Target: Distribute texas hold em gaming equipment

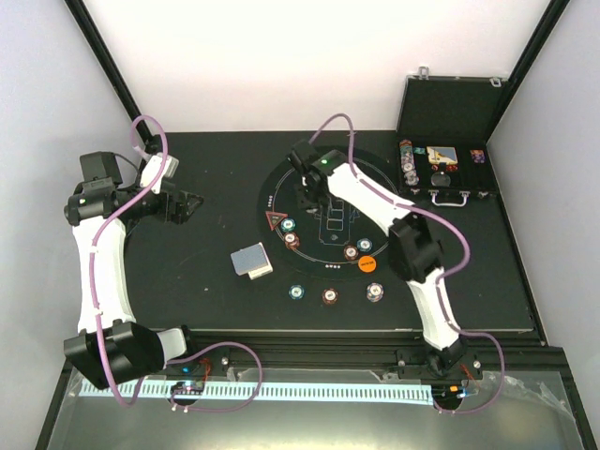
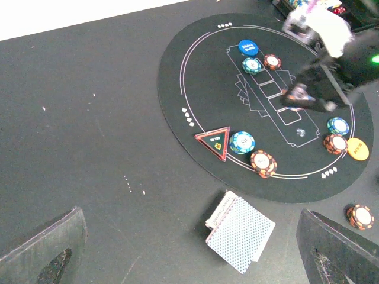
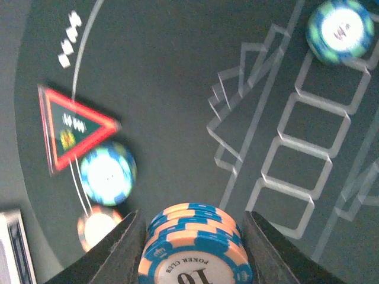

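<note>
My right gripper (image 3: 192,251) is shut on a stack of orange-and-blue poker chips (image 3: 195,242), held over the round black mat (image 1: 281,183). Below it lie a red triangle (image 3: 68,127), a blue-green chip (image 3: 108,173) and an orange-white chip (image 3: 96,228). In the top view that gripper (image 1: 309,194) hangs over the mat's left half. The deck of cards (image 2: 241,232) with patterned backs lies left of the mat. My left gripper (image 2: 189,254) hovers open above the bare table near the deck, holding nothing. A blue button (image 2: 248,47) and an orange button (image 2: 357,148) rest on the mat.
An open black case (image 1: 445,141) with more chips stands at the back right. Chips, some of them stacked, lie in a row on the table in front of the mat. Other chips (image 2: 263,163) sit along the mat's rim.
</note>
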`<act>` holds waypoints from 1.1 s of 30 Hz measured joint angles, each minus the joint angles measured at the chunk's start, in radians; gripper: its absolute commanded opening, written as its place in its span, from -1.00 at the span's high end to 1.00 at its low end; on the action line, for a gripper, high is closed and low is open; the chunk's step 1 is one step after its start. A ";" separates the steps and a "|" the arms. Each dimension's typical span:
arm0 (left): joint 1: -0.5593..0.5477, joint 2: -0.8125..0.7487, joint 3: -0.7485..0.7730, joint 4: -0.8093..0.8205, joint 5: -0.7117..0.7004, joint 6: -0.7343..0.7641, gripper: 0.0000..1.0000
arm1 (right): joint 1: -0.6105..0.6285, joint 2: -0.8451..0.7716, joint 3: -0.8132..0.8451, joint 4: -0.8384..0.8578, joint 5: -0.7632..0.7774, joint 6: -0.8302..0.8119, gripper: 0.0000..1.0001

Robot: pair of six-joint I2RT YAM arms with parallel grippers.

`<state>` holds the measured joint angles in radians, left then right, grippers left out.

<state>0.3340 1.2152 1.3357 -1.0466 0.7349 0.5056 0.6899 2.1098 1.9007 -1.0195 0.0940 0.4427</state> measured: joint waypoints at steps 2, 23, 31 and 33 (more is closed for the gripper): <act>0.000 0.000 -0.005 0.000 0.000 0.000 -0.98 | 0.000 0.118 0.148 -0.018 0.003 -0.016 0.40; 0.001 -0.005 -0.019 0.001 0.002 0.000 -0.98 | 0.000 0.472 0.462 -0.079 -0.024 -0.033 0.15; 0.001 -0.005 -0.019 0.001 0.002 0.000 -0.98 | 0.000 0.472 0.464 -0.076 -0.014 -0.026 -0.38; 0.001 -0.006 -0.019 0.001 0.003 0.000 -0.98 | 0.000 0.472 0.469 -0.080 -0.008 -0.026 -0.39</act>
<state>0.3347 1.2095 1.3167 -1.0454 0.7376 0.5060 0.6899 2.5813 2.3695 -1.1000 0.0856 0.4168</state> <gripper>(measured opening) 0.988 0.685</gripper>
